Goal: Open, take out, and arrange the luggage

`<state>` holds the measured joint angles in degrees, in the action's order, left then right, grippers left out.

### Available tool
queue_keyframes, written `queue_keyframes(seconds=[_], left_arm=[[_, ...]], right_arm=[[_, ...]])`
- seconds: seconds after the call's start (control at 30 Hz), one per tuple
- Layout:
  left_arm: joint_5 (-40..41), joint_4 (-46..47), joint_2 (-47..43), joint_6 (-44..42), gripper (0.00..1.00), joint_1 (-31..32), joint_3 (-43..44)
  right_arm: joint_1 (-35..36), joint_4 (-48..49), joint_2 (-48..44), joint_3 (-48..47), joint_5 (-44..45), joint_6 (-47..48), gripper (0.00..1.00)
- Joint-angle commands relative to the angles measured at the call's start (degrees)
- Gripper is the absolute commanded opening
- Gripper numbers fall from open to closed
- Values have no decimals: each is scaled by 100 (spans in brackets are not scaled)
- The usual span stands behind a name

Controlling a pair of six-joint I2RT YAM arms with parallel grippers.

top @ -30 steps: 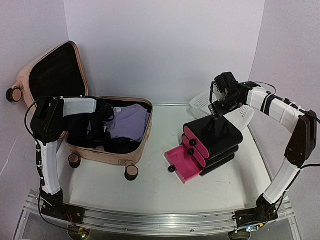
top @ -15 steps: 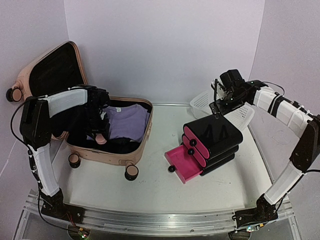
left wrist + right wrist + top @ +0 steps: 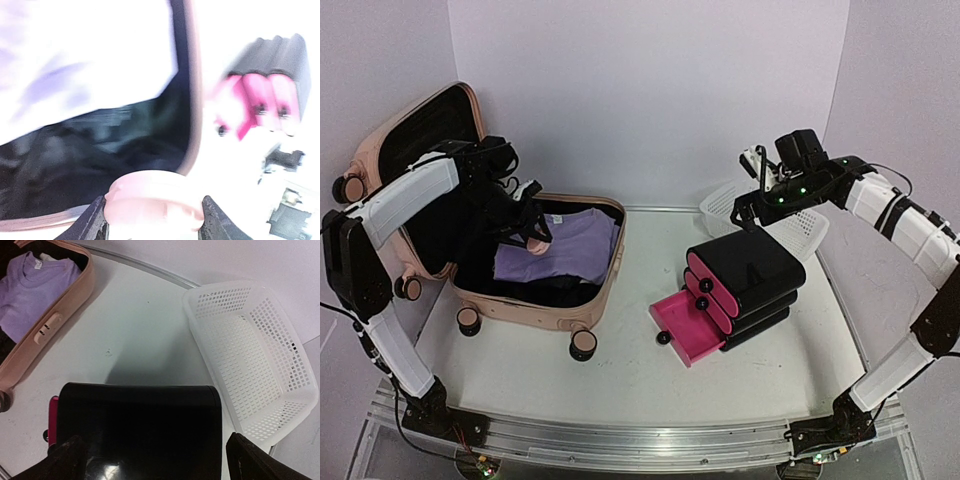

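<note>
Luggage (image 3: pixel 535 308) lies open beneath left claw (image 3: pixel 532 222), pinching pink round item (image 3: pixel 152 200); right claw (image 3: pixel 750 208) spread.

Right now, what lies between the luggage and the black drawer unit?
Nothing: bare table separates the luggage from the drawer unit, clearest in the top view.

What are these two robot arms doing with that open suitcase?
They are unpacking it. The pink suitcase lies open on the table with a purple shirt and dark clothes inside. The left gripper is raised over it, clamped on a small pale pink round item, too blurred to name. The right gripper hovers open and empty above a black chest of drawers whose bottom pink drawer is pulled out; a white basket sits behind.
</note>
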<state>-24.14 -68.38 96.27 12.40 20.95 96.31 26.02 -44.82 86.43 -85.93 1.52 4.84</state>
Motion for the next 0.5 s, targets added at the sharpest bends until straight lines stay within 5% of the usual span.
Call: queue_keyframes(seconds=[0.0, 0.27, 0.47], left_arm=[[-1719, 632, -212, 587, 36, -30, 110], [-1975, 2102, -807, 1626, 37, 150, -1068], [-785, 3254, -614, 1591, 36, 1580, -1628]], right_arm=[[-5, 105, -331, -181, -742, -232, 98], [-8, 11, -460, -35, -1015, -1215, 98], [-7, -65, -896, 549, -952, -1390, 98]])
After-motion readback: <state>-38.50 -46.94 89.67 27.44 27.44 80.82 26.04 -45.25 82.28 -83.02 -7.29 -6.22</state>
